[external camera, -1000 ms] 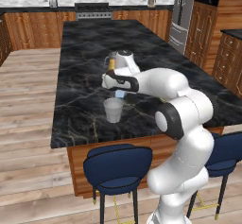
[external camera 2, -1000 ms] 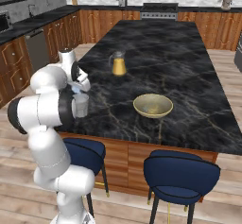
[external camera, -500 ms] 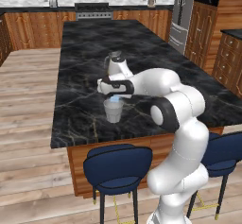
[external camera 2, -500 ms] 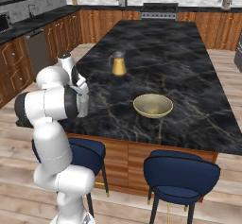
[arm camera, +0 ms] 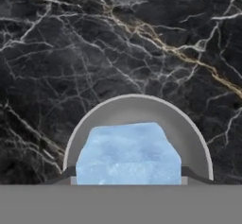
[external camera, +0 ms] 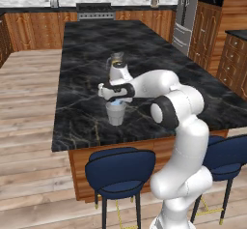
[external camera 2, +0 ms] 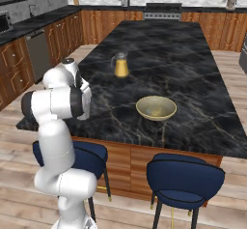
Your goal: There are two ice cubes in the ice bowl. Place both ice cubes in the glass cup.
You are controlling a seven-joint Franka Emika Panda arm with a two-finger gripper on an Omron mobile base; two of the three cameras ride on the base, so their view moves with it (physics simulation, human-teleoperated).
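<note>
**Ice cube poised over the glass cup**

An ice cube [arm camera: 128, 153] sits pinched between the fingers [external camera: 116, 97], directly above the glass cup [external camera: 116, 113] near the bench's [external camera: 87, 78] front edge. Keep it centred over the rim, then release low. The ice bowl [external camera 2: 156, 108] stands well apart.

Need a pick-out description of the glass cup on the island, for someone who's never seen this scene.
Start at the long black marble island in the wood-cabinet kitchen and go to its near edge above the blue stools. The small translucent whitish-grey tumbler stands there, directly under the white arm's gripper. Unlike the handled glass pitcher of yellow-orange liquid and the wide tan-olive bowl, it is handleless, pale and narrow.
</note>
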